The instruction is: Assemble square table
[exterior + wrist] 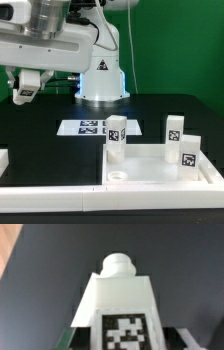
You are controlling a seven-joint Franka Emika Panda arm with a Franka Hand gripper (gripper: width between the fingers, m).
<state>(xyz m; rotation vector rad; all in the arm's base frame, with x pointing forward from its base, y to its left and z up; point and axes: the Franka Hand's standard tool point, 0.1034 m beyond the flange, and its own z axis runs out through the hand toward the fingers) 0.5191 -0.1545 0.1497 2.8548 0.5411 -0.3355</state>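
Small white plastic tagged leg (118, 303), held end-on in the pincer (118, 336): judged light, rigid, smooth; grip flat sides. White square rimmed tabletop slab (150, 172): counter's near edge.

Arm's white base (103, 80) at table's far edge, roughly mid-width. Upper links reach toward exterior view's left, filling top left. Gripper (26, 88) hangs high above table's far left part, well clear of surface. Fingers closed on the tagged leg in exterior view. Wrist view: white tagged leg (118, 303) fills centre, tagged end nearest camera; fingers themselves not discernible.
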